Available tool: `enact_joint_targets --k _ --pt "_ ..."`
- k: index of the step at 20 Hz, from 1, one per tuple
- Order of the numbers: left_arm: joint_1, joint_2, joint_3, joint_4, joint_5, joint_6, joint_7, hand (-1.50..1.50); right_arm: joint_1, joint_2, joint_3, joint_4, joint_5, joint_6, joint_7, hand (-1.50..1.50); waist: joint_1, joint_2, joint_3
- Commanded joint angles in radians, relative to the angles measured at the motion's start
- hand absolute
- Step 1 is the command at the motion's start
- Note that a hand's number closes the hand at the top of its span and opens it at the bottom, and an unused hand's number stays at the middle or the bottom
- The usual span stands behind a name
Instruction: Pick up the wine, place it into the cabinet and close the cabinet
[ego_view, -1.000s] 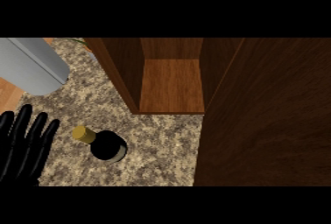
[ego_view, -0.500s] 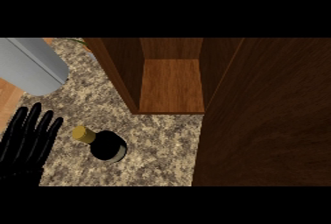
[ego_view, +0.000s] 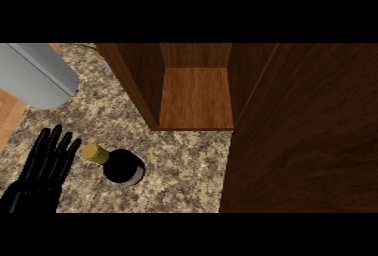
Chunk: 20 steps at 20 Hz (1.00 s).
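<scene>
1. A speckled granite counter (ego_view: 177, 170) fills the lower middle of the head view, seen steeply from above
2. The wine (ego_view: 118, 165), a dark bottle with a gold-coloured cap, stands on the counter at lower left; seen from above, its cap leans toward the upper left
3. The left hand (ego_view: 40, 175), black, shows at the lower left edge, just to the left of the wine; its fingers (ego_view: 55, 147) are straight and spread, released, holding nothing, with the tips pointing up the view
4. The nearest fingertip lies close beside the bottle's cap, and I cannot tell whether it touches it
5. The cabinet (ego_view: 140, 80), in brown wood, stands at the top centre with its inside open to view; a bare wooden shelf floor (ego_view: 196, 97) shows between its two side walls
6. A broad dark wooden panel (ego_view: 310, 130), seemingly the cabinet's door, covers the right side of the view
7. A grey, smooth-sided object stands in the upper left corner
8. The right hand does not show, so its fingers cannot be described
</scene>
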Motion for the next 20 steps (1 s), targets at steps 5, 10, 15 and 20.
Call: enact_joint_targets --k 5,10,15,20 --pt "-0.077 -0.051 0.014 0.174 -0.081 0.005 -0.126 -1.5 0.019 0.001 -0.007 -0.132 -0.041 -0.01 0.05 -1.5 -0.003 0.001 0.0" --pt "-0.066 -0.03 0.07 0.311 -0.049 -0.069 -0.213 -1.5 0.023 -0.013 -0.021 -0.211 -0.07 0.002 0.099 -1.5 -0.009 -0.001 0.0" --pt "-0.082 -0.018 0.092 0.341 -0.041 -0.093 -0.212 -1.5 -0.013 -0.015 -0.076 -0.158 -0.102 0.001 0.119 -1.5 -0.002 0.0 0.0" --pt "-0.13 -0.049 0.046 0.425 -0.089 -0.101 -0.256 -1.5 -0.079 -0.016 -0.074 -0.152 -0.09 -0.016 0.169 -1.5 -0.002 0.0 0.0"
